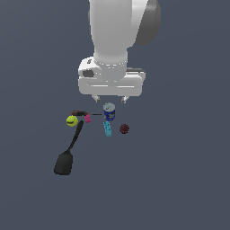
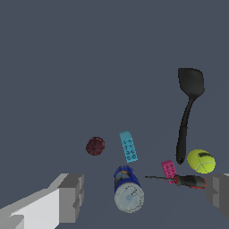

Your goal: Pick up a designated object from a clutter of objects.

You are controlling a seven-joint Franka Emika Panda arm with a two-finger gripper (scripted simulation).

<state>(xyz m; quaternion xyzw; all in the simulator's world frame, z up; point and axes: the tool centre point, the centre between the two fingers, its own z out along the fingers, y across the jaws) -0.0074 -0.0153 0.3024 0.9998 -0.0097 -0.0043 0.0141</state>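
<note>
The designated object, a small dark red bumpy ball [image 1: 124, 129] [image 2: 95, 146], lies on the grey floor at the exterior view's right end of the clutter of objects. Beside it are a cyan bar [image 1: 107, 129] [image 2: 128, 146], an upright blue can [image 1: 109, 112] [image 2: 128, 188], a pink piece [image 1: 88, 118] [image 2: 169, 171], a yellow-green ball [image 1: 72, 121] [image 2: 201, 161] and a long black spatula [image 1: 68, 152] [image 2: 188, 107]. My gripper [image 1: 110, 98] [image 2: 144, 194] hangs open above the can, touching nothing, its fingers [image 2: 71, 197] wide apart.
A thin red-and-black handled tool [image 1: 81, 113] [image 2: 183, 180] lies between the yellow-green ball and the can. The grey floor [image 1: 179, 179] spreads flat on every side of the cluster.
</note>
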